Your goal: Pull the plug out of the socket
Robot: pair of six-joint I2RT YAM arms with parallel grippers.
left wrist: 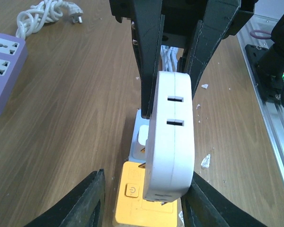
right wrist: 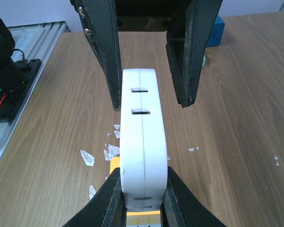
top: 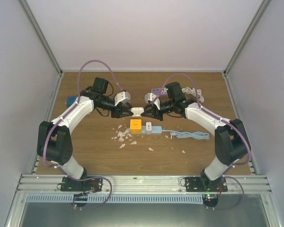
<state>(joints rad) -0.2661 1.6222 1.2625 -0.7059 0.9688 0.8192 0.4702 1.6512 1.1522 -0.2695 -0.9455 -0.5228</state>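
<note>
A white rounded plug (top: 137, 111) with two slots hangs in the air between both arms. My right gripper (right wrist: 143, 201) is shut on it, both fingers pressed to the flat sides of the plug (right wrist: 143, 142). My left gripper (left wrist: 146, 201) is open around the plug's other end (left wrist: 173, 137), its jaws wider than the body, with a clear gap on the left side. Below lies the orange socket cube (left wrist: 135, 198) (top: 135, 125), plugged into a white and blue power strip (top: 154, 128). The plug is lifted apart from the socket.
A purple power strip (left wrist: 4, 71) and a coiled white cable (left wrist: 42, 12) lie at the back of the table. A blue box (top: 72, 100) sits at far left. White chips (top: 123, 137) litter the wood by the socket. The strip's pale cord (top: 191, 135) runs right.
</note>
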